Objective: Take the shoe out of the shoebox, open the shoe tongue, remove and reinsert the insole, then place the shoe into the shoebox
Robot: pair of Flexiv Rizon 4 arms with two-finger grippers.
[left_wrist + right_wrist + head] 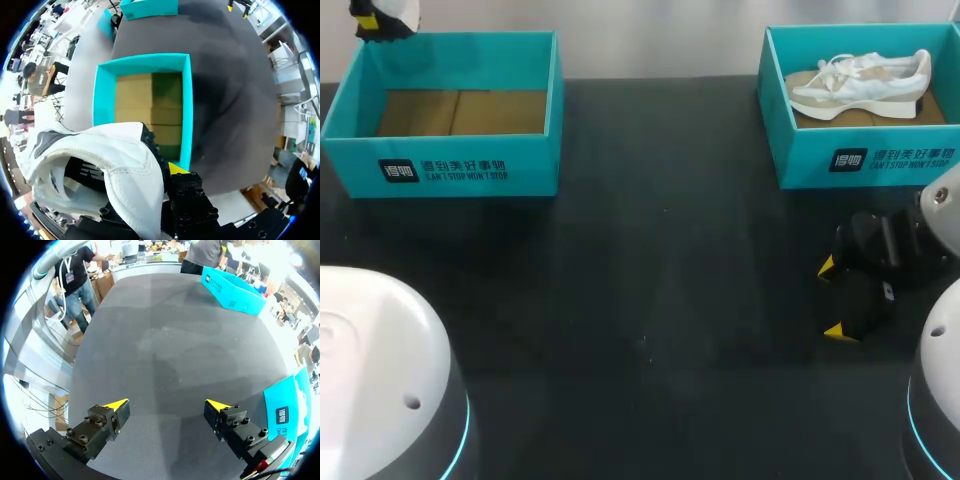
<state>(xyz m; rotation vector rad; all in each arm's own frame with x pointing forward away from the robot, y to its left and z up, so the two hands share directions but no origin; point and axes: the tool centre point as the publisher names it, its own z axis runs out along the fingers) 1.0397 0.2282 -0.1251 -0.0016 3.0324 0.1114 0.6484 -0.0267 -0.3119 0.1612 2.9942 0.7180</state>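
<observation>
Wide black desk (pixel 650 300), two boxes on it. The empty teal cardboard shoebox (pixel 440 170) sits far left, and the second teal shoebox (pixel 860 160) cradles a white sneaker (pixel 860 85). The left pincer (pixel 375 20) apparently clamps a white leather shoe (pixel 120 165) aloft by the empty box's far edge, one finger hidden. The right pincer (pixel 167 410) gapes empty, well apart.

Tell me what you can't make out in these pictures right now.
- Head view: the frame's edge cuts off most of the left tool and the held shoe.
- Left wrist view: the held shoe hides one tool fingertip and part of the left box's floor.
- Head view: the boxed shoe's insole is too small to see.
</observation>
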